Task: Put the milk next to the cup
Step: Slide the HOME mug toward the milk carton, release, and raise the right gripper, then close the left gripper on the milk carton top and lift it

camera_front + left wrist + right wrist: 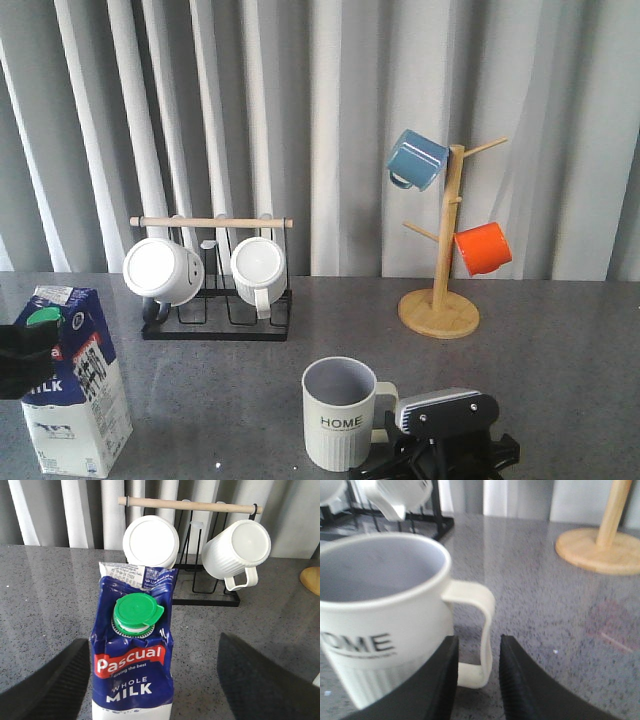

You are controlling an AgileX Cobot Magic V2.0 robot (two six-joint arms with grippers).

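Your left gripper is spread wide around the milk, which stands at the worktop's front left; the exterior and left wrist views show its green cap. Behind it, 2 white mugs hang on a black rack. The cup stands front centre. Your right gripper is narrowed around its handle; contact is unclear. A wooden mug tree stands back right.

Lighting even and soft. Pale glare streaks the table beyond the cup. Right wrist view soft-focused throughout; left wrist fingers blurred dark.
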